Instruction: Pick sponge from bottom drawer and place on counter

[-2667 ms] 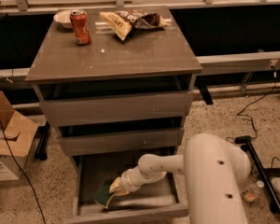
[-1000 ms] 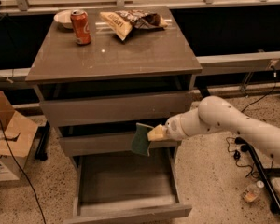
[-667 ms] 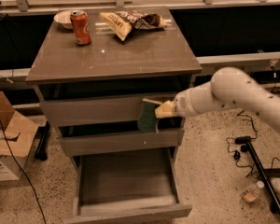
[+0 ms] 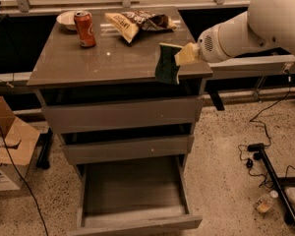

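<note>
My gripper [image 4: 183, 55] reaches in from the right and is shut on the sponge [image 4: 167, 64]. The sponge hangs on edge, dark green face toward the camera with a yellow strip along its top. It sits over the front right corner of the counter [image 4: 98, 58], partly overlapping the counter's front edge. The bottom drawer [image 4: 132, 191] stands pulled open below, and its grey floor is bare.
At the back of the counter stand a red soda can [image 4: 85, 28], a white bowl [image 4: 66, 19] and a tan and brown snack bag [image 4: 137, 22]. The two upper drawers [image 4: 120, 114] are shut. A cardboard box [image 4: 7, 151] lies left; cables and a stand [image 4: 270, 176] lie on the floor right.
My arm has lifted the sponge out of the bottom drawer, up past the upper drawers, to the counter's front right corner. The drawer now holds nothing.
</note>
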